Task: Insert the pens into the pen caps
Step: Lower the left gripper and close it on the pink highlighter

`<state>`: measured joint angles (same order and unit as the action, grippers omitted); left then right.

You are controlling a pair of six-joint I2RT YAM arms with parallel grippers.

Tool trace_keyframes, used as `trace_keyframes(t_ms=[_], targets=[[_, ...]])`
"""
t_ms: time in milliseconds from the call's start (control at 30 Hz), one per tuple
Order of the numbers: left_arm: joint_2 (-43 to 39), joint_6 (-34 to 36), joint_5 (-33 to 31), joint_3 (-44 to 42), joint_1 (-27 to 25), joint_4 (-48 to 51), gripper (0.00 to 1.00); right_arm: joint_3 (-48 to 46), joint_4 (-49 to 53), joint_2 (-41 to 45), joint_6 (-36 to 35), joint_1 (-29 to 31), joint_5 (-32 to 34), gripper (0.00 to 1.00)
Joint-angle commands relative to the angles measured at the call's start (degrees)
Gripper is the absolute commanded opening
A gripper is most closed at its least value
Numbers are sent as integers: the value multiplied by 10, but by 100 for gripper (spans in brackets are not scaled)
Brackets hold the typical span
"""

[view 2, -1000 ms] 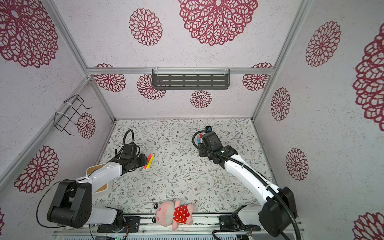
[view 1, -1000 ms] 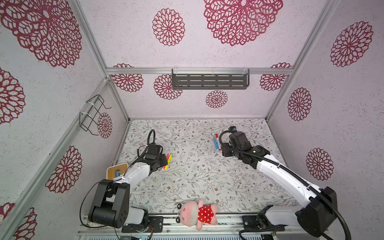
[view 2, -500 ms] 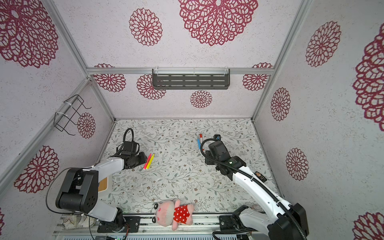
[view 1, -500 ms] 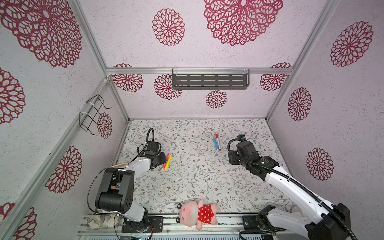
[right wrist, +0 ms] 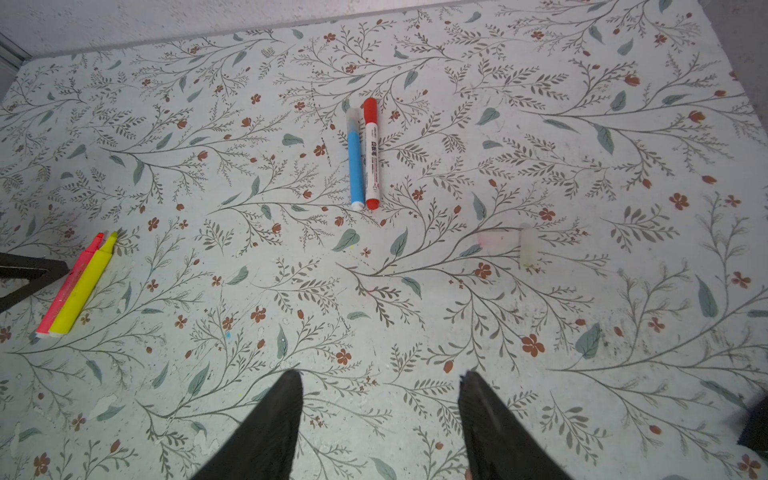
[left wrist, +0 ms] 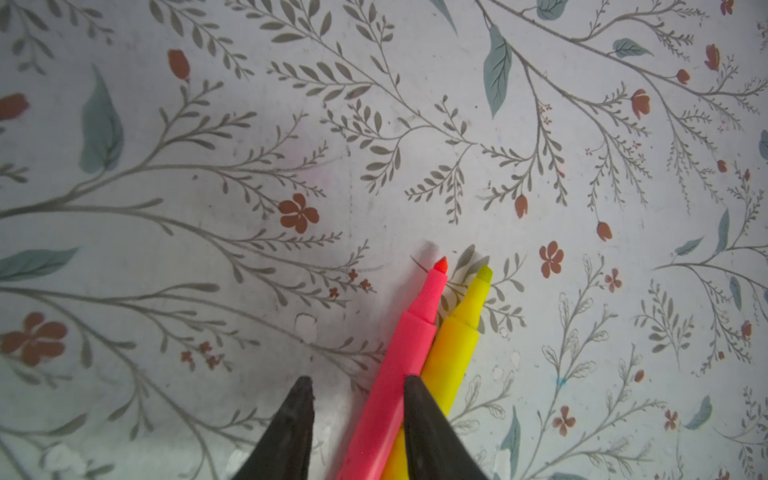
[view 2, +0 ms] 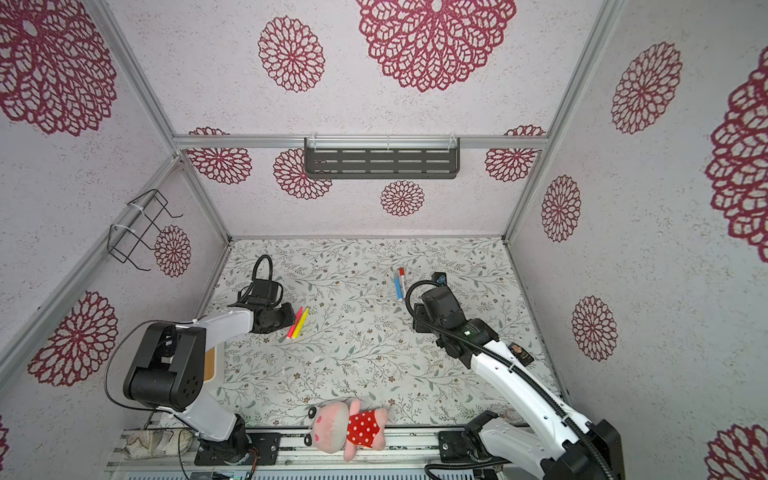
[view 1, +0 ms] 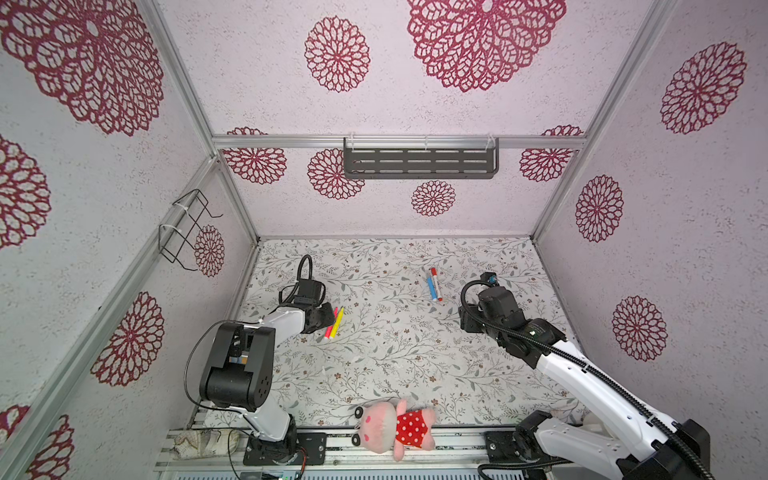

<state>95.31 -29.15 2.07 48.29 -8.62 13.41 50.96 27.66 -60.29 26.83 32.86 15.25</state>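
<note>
Pulled back since a second ago — my right claw (right wrist: 380, 376) hangs wide and empty, well short of blue pen (right wrist: 354, 166) and white pen (right wrist: 372, 158), side by side, capped. Left claw (left wrist: 355, 384) narrow, nothing gripped — fingers astride pink pen (left wrist: 415, 345), which lies against yellow pen (left wrist: 453, 345), both uncapped.

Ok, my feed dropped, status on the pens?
Left hand open, straddling pink pen, yellow pen alongside. Right hand open, empty. Both pens uncapped; pink cap, clear cap lying loose. Nothing in the way.
</note>
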Motion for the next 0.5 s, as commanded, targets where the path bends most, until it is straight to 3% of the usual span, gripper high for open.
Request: trace_keyframes(t_ms=[0, 467], targets=[[5, 8, -7, 11, -12, 9, 39, -6, -15, 19, 13, -3, 3, 64], [19, 5, -28, 13, -38, 37, 37, -11, -4, 54, 14, -4, 14, 64]])
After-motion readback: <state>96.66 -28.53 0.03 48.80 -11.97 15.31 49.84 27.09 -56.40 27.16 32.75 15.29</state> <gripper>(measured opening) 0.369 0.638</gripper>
